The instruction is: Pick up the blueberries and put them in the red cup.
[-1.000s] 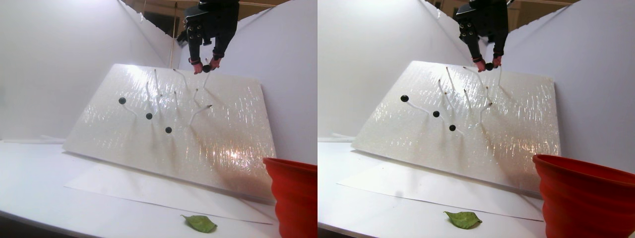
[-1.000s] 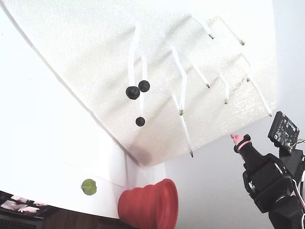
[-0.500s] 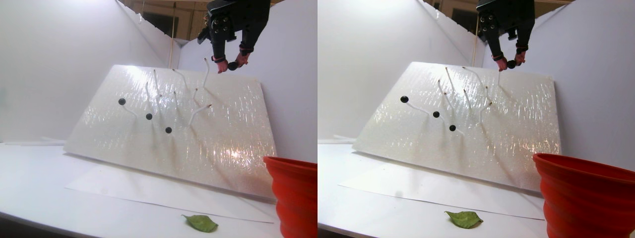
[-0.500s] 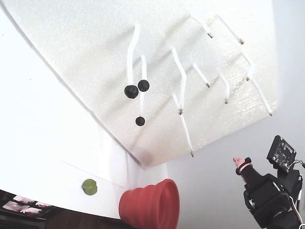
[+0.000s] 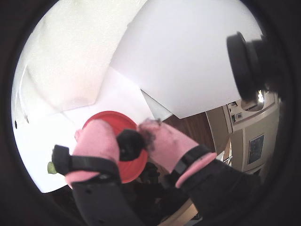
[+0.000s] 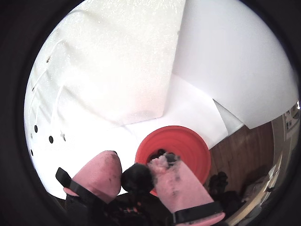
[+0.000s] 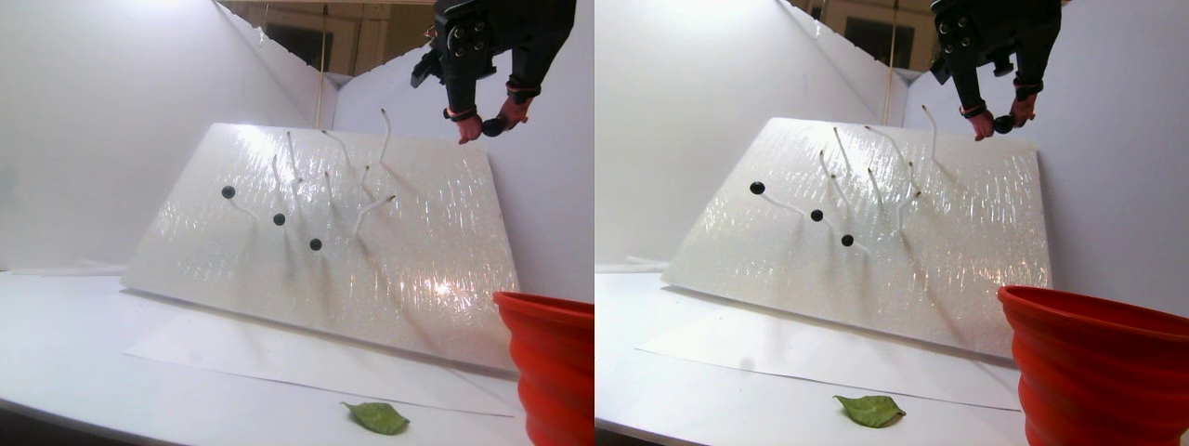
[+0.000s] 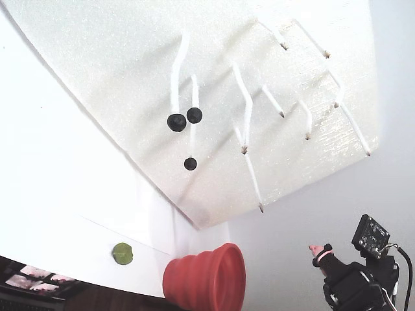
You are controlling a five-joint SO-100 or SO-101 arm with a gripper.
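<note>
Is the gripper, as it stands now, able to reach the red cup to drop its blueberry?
Probably yes. The gripper holds a blueberry high above the table, and nothing stands between it and the red cup's open mouth below.

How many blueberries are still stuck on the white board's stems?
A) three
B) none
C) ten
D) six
A: three dark blueberries sit on the white board in the fixed view, and the stereo pair view shows three too; the other stems are bare, and the hand holds one more berry.

arm (image 7: 492, 37): black | pincer (image 5: 134, 143): pink fingertips, black bands
</note>
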